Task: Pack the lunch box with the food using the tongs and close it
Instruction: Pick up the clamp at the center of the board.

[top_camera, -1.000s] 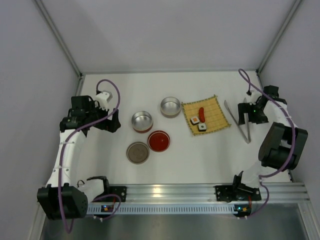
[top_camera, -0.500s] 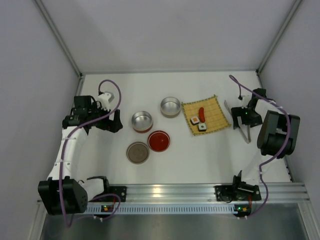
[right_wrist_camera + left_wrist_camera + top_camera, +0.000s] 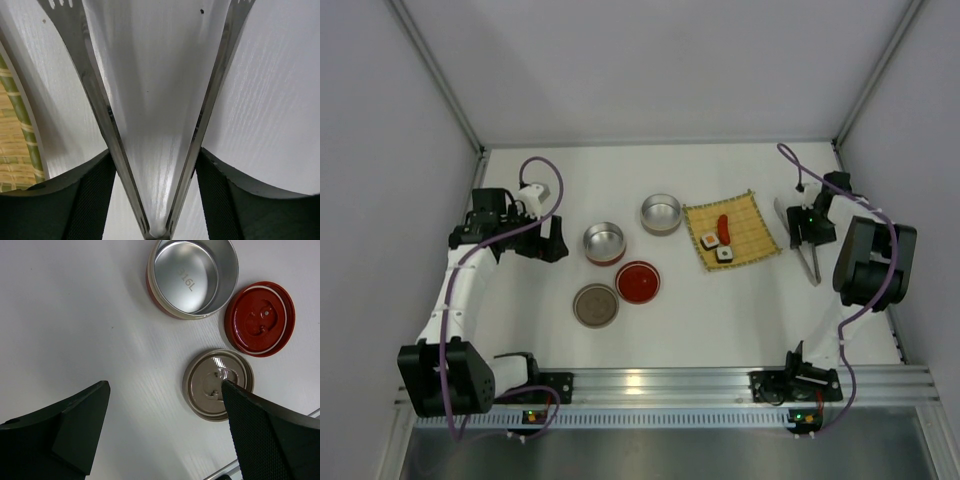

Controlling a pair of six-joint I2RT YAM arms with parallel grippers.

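The slim metal tongs (image 3: pixel 810 268) lie on the table right of the bamboo mat. My right gripper (image 3: pixel 803 230) is down over them. In the right wrist view both tong arms (image 3: pixel 97 95) run between my fingers (image 3: pixel 90 200), and each pad touches the outside of one arm, near the hinge. The right gripper (image 3: pixel 154 160) is closing on the tongs. Two sushi pieces (image 3: pixel 709 240) (image 3: pixel 724 254) and a red piece (image 3: pixel 723 227) rest on the mat. The lunch box bowls (image 3: pixel 603 243) (image 3: pixel 661 213) stand open. My left gripper (image 3: pixel 552 245) (image 3: pixel 165 390) is open and holds nothing.
A red lid (image 3: pixel 638 282) (image 3: pixel 260 317) and a grey lid (image 3: pixel 595 305) (image 3: pixel 210 385) lie beside the near bowl (image 3: pixel 192 275). The bamboo mat (image 3: pixel 750 225) (image 3: pixel 12 130) lies just left of the tongs. Walls enclose the table on three sides.
My right gripper has moved in over the tongs and narrowed its jaws onto their arms. The left arm has shifted slightly and stays open.
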